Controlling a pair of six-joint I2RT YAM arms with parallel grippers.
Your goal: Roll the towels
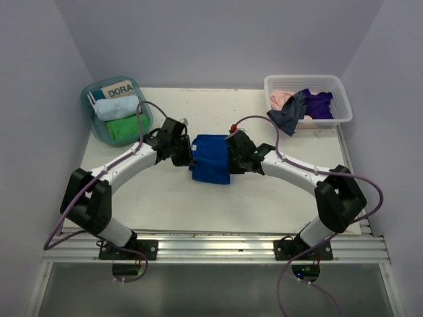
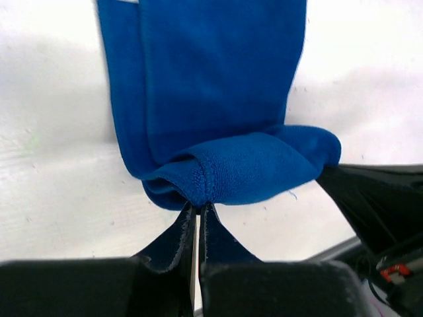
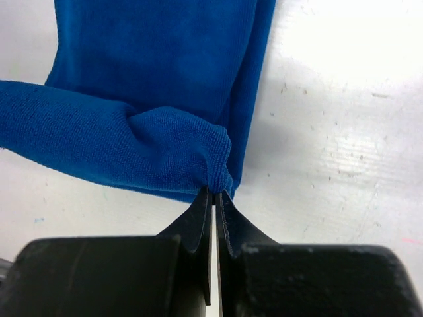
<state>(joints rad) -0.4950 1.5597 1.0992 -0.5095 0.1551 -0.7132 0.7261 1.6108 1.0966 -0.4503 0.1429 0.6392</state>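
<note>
Left gripper (image 2: 198, 206) at 9 o'clock, right gripper (image 3: 215, 191) at 3, both pinched shut on the folded edge of the blue towel (image 1: 211, 165). Keep your ends level and the roll tight.

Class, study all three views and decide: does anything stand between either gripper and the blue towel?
Nothing visible does. The left gripper and the right gripper are both shut directly on the blue towel, each pinching one end of its folded-over edge. No other object lies between fingers and cloth.
</note>
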